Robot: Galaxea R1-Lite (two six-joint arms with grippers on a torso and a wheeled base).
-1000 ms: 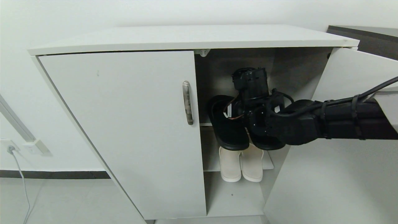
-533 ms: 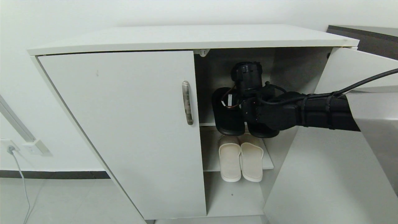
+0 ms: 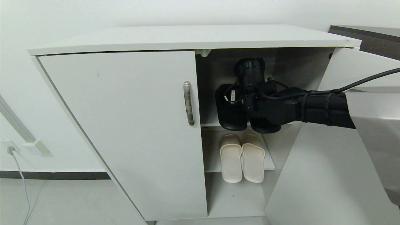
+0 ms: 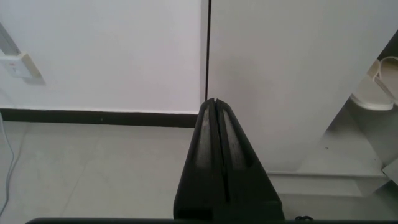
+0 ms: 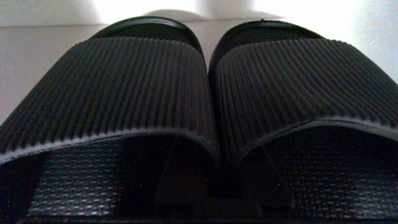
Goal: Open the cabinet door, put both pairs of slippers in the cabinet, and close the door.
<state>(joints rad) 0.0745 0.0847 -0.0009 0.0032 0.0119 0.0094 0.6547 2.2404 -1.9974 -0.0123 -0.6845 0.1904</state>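
Head view: white cabinet (image 3: pixel 187 37) against the wall, left door (image 3: pixel 125 125) closed, right door (image 3: pixel 328 175) swung wide open. The right arm goes in through the open side at upper shelf (image 3: pixel 206 125) level. Right tool (image 5: pixel 214 180) is clenched on the black slippers (image 3: pixel 232 109), pinching the pair together by their inner edges. The slippers are side by side, toes pointing into the cabinet, heels at the upper shelf's front edge. White slippers (image 3: pixel 242 157) sit as a pair on the shelf below, heels hanging a bit over its front. Left tool (image 4: pixel 211 109) has its fingers pressed together and grips nothing, low over the floor in front of the closed door. Metal handle (image 3: pixel 187 103) is on the closed door's inner edge. Wall socket (image 3: pixel 9 148) with a cable is far left.
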